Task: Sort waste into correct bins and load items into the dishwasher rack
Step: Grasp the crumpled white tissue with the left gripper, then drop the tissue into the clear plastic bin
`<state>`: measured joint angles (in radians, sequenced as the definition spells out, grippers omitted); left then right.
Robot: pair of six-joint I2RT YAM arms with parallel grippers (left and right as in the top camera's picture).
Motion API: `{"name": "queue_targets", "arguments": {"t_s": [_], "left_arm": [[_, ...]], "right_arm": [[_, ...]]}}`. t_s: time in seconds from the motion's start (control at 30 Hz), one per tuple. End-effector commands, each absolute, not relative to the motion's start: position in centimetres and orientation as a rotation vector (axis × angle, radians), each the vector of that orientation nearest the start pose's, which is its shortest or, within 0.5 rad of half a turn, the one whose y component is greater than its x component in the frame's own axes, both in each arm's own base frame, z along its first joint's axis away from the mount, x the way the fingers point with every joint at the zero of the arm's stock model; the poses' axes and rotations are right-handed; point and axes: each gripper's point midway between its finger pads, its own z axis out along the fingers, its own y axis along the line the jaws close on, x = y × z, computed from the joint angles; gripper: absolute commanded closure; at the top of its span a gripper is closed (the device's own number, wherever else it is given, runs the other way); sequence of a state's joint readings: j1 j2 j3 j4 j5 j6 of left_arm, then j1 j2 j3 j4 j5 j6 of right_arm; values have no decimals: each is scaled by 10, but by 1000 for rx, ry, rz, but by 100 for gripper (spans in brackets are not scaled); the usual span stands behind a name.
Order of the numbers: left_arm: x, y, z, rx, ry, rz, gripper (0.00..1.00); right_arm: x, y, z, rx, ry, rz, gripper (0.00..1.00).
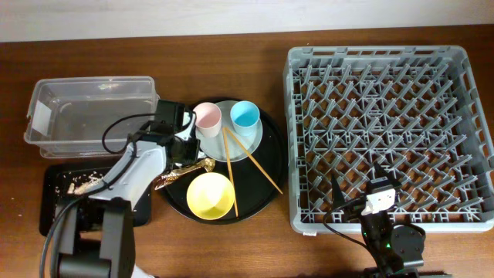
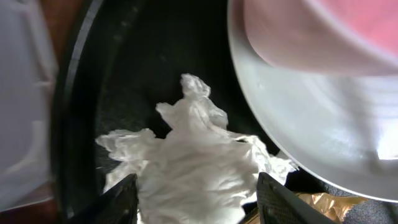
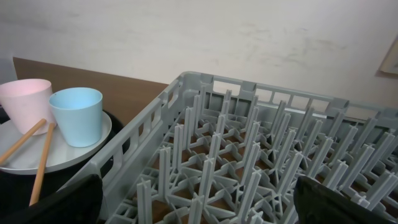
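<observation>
My left gripper is open, with its fingers on either side of the crumpled white tissue on the round black tray. In the overhead view the left gripper hides the tissue. The brown-gold wrapper lies just beside it and also shows in the left wrist view. The pink cup, blue cup and two chopsticks rest on the grey plate. The yellow bowl sits in front. My right gripper is open and empty over the dishwasher rack's front edge.
The clear tub stands at the back left. The shallow black tray in front of it holds food scraps. The right wrist view shows the rack pegs below, and the blue cup and pink cup to the left.
</observation>
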<state>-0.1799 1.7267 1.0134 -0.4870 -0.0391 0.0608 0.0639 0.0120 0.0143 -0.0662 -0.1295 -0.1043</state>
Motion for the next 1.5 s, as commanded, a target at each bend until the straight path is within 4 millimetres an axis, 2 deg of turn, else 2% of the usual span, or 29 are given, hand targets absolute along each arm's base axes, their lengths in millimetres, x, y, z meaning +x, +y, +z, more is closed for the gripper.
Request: {"name": "queue_targets", "arguments": {"t_s": [0.0, 0.07, 0.1, 0.13, 0.2, 0.27, 0.33, 0.43, 0.5, 0.57, 0.67, 0.73, 0.83, 0.87, 0.9, 0.97, 1.0, 1.1, 1.17, 1.2, 1.23, 1.3, 1.33, 1.47], "left_arm": [[361, -61, 10, 358, 2804, -1, 44], [361, -61, 11, 358, 2802, 0, 57], [363, -61, 12, 356, 2798, 6, 72], [364, -61, 14, 354, 2791, 9, 80], [371, -62, 25, 350, 2763, 7, 84], [384, -63, 49, 337, 2704, 3, 87], [402, -64, 93, 307, 2595, -3, 87], [418, -57, 159, 247, 2446, 17, 87], [421, -38, 194, 165, 2362, 97, 87], [420, -10, 216, 72, 2305, 207, 87], [418, 32, 217, -49, 2307, 298, 87], [418, 57, 202, -134, 2344, 321, 87], [423, 75, 177, -194, 2398, 324, 86], [425, 80, 165, -206, 2421, 317, 75], [427, 84, 157, -216, 2436, 314, 53], [431, 93, 144, -238, 2452, 312, 2], [432, 96, 143, -246, 2451, 315, 1], [434, 89, 158, -229, 2427, 262, 1], [433, 65, 181, -164, 2394, 109, 4], [430, 53, 193, -132, 2381, 35, 8], [422, 38, 204, -94, 2373, -53, 18], [396, 7, 221, -90, 2385, -248, 31], [373, -7, 223, -122, 2434, -328, 36], [306, -28, 208, -152, 2658, -353, 39]], "right_arm": [[243, 35, 159, -221, 1622, 73, 2], [243, 35, 159, -221, 1622, 73, 2], [243, 35, 159, -221, 1622, 73, 2], [243, 35, 159, -221, 1622, 73, 2], [243, 35, 159, -221, 1622, 73, 2], [243, 35, 159, -221, 1622, 73, 1], [243, 35, 159, -221, 1622, 73, 2], [243, 35, 159, -221, 1622, 73, 2], [243, 35, 159, -221, 1622, 73, 2], [243, 35, 159, -221, 1622, 73, 2], [243, 35, 159, -221, 1622, 73, 2], [243, 35, 159, -221, 1622, 73, 2], [243, 35, 159, -221, 1622, 73, 2], [243, 35, 159, -221, 1622, 73, 2], [243, 35, 159, -221, 1622, 73, 2], [243, 35, 159, -221, 1622, 73, 2], [243, 35, 159, -221, 1622, 73, 2], [243, 35, 159, -221, 1622, 73, 1], [243, 35, 159, -221, 1622, 73, 2], [243, 35, 159, -221, 1622, 73, 2], [243, 35, 159, -221, 1622, 73, 2], [243, 35, 159, -221, 1622, 73, 2], [243, 35, 159, -221, 1622, 73, 2], [243, 35, 159, -221, 1622, 73, 2]]}}
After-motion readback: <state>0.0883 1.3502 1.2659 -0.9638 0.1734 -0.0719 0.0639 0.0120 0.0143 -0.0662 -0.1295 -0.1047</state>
